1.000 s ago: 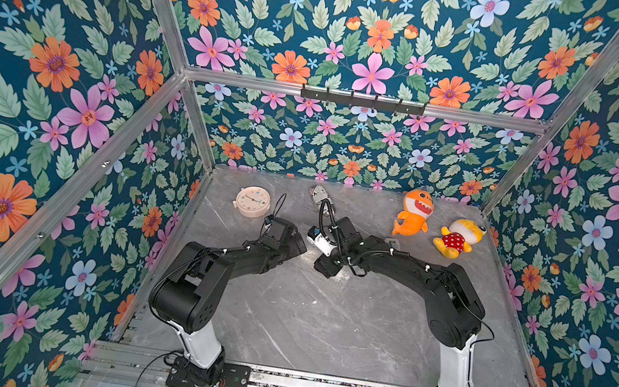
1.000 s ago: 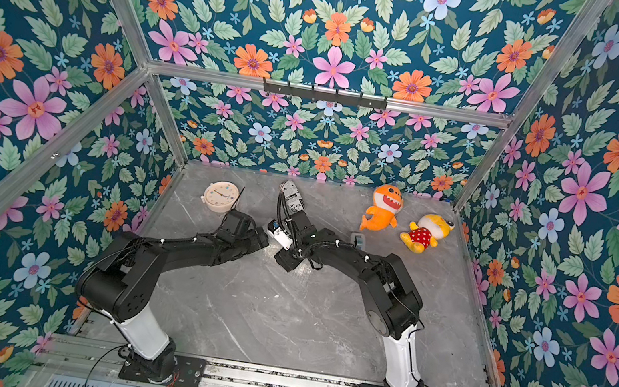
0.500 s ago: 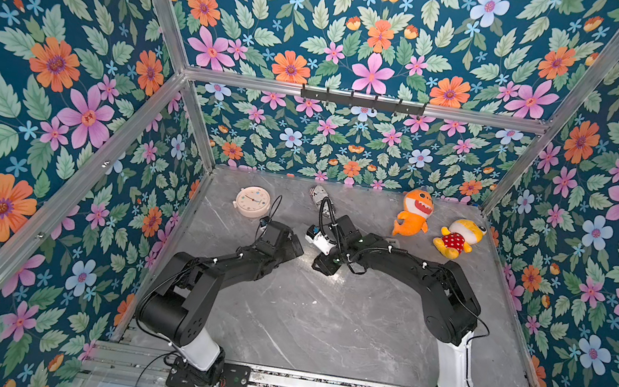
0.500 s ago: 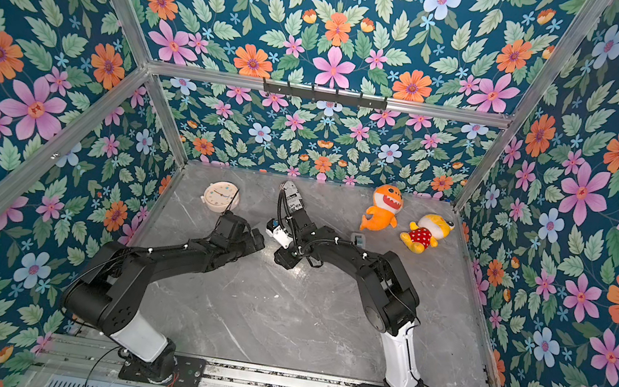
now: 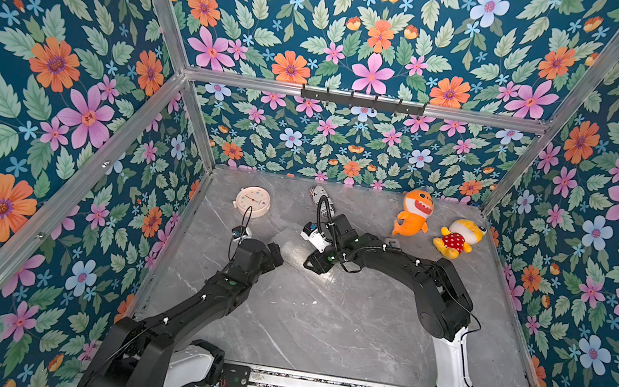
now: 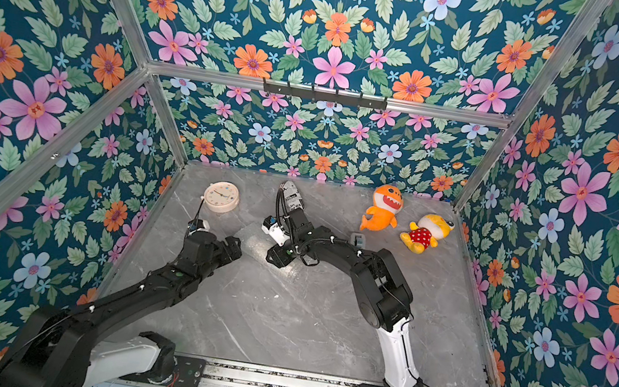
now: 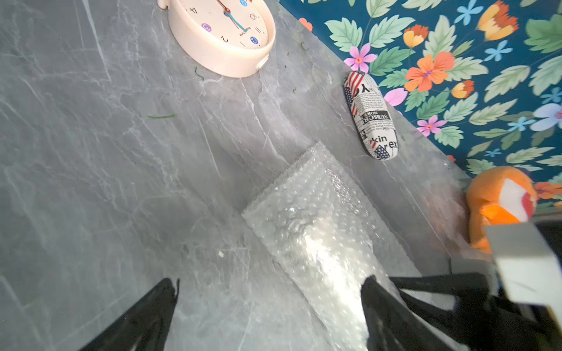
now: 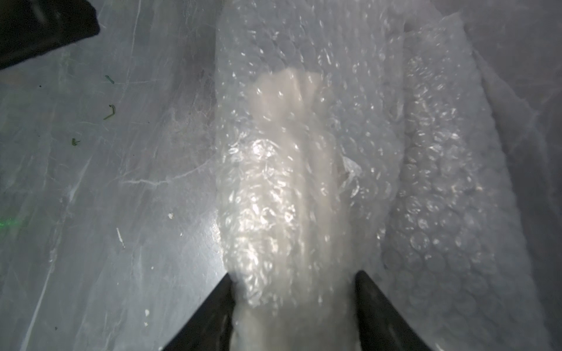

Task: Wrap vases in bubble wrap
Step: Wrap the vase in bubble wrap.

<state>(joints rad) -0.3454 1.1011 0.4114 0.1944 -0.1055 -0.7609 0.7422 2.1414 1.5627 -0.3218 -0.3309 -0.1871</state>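
Note:
The bubble wrap (image 8: 425,152) lies on the grey table, folded over the cream-white vase (image 8: 292,127), which shows dimly through the bubbles. My right gripper (image 8: 293,291) straddles the wrapped vase, its jaws on both sides but not clamping it. In both top views the right gripper (image 5: 315,265) hides the vase, and only a pale patch of bubble wrap (image 5: 289,242) shows. My left gripper (image 7: 270,304) stands wide open just off the sheet's edge, holding nothing, with one fingertip (image 7: 377,304) beside the bubble wrap (image 7: 307,218). From above, the left gripper (image 5: 276,256) faces the right one across the sheet.
A cream round clock (image 5: 253,201) lies at the back left. A newspaper-print cylinder (image 5: 321,198) rests behind the right wrist. An orange plush (image 5: 413,219) and a yellow plush (image 5: 458,239) lie at the back right. Floral walls enclose three sides.
My left arm has drawn back toward the front left, away from the sheet. The right arm has stayed almost where it was.

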